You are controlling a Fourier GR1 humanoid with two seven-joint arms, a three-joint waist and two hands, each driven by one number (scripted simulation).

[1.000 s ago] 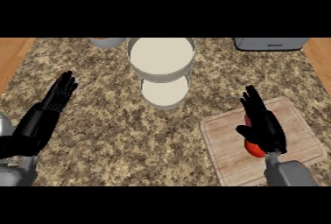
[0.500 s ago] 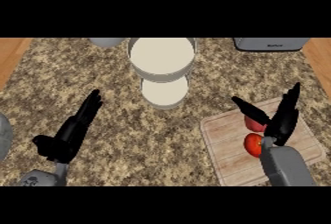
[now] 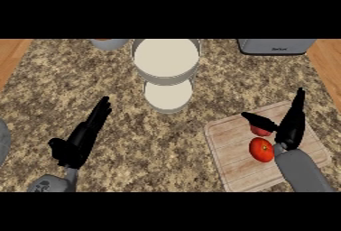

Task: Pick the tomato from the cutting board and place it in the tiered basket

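Note:
The red tomato (image 3: 262, 150) lies on the wooden cutting board (image 3: 233, 169) at the right of the counter. My right hand (image 3: 291, 128) stands edge-on just right of and above the tomato, open, its straight fingers pointing away from me. Its thumb (image 3: 257, 120) reaches left past the tomato's far side. A smaller red patch (image 3: 260, 131) shows under the thumb; I cannot tell what it is. The white tiered basket (image 3: 166, 58) stands at the counter's far middle, its lower tier (image 3: 168, 95) nearer me. My left hand (image 3: 81, 137) hovers open over the counter's left side.
A grey appliance (image 3: 276, 45) sits at the far right and a grey bowl (image 3: 110, 43) at the far left of the basket. Another grey object (image 3: 2, 144) shows at the left edge. Speckled stone counter (image 3: 200, 113) lies between board and basket.
My right hand has turned edge-on and moved off the tomato, which now shows whole. My left hand has swung inward and nearer to me, fingers still straight.

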